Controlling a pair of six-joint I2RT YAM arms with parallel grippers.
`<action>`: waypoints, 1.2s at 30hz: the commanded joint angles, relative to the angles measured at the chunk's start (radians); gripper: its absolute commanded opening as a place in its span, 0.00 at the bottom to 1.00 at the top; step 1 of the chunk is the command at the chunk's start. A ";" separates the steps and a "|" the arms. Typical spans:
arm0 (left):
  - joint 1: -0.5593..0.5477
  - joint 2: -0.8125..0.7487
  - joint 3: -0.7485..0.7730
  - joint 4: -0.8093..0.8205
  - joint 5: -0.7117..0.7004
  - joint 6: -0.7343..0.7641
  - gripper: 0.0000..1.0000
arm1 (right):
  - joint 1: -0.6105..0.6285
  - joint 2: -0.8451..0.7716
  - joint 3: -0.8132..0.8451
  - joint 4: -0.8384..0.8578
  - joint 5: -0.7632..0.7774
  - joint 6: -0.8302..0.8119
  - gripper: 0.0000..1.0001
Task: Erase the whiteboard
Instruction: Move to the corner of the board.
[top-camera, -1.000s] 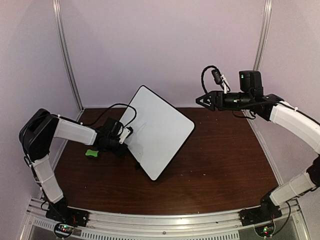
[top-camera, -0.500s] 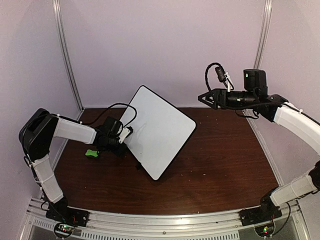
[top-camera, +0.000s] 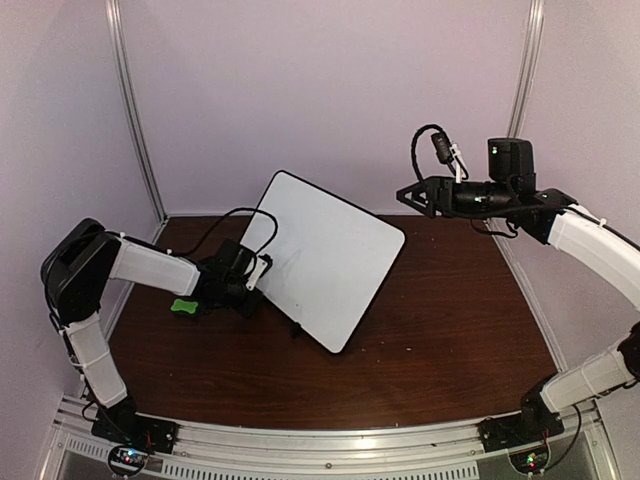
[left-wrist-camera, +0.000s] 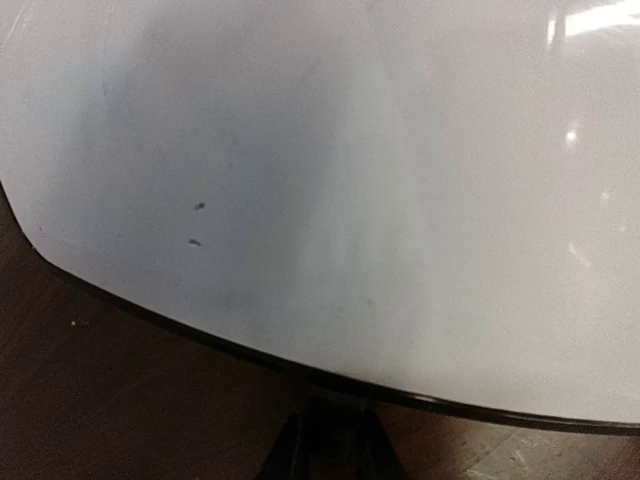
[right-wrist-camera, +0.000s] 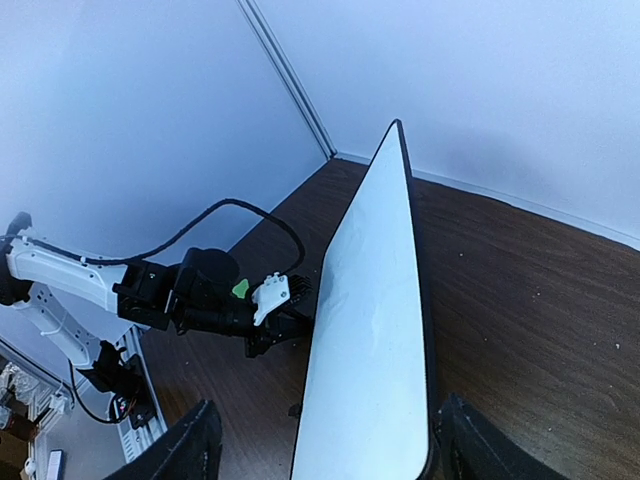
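Whiteboard slid twd R.

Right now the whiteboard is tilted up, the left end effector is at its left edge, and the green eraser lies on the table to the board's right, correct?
Not quite: the green eraser lies on the table to the board's left, beside the left arm, as the top external view shows. The whiteboard is tilted up and the left end effector is at its left edge.

Wore white sleeves over black joints, trailed looping black cables, glowed with small green lights, stood on black bases and ended in black fingers.
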 joint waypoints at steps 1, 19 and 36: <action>-0.074 0.027 0.049 0.105 -0.054 -0.158 0.00 | -0.004 -0.021 0.001 0.027 0.027 0.023 0.75; -0.245 0.375 0.565 -0.064 -0.219 -0.457 0.00 | -0.004 -0.108 -0.027 -0.023 0.383 0.047 0.81; -0.319 0.744 1.123 -0.081 -0.195 -0.556 0.00 | -0.004 -0.173 -0.239 0.014 0.498 0.105 0.81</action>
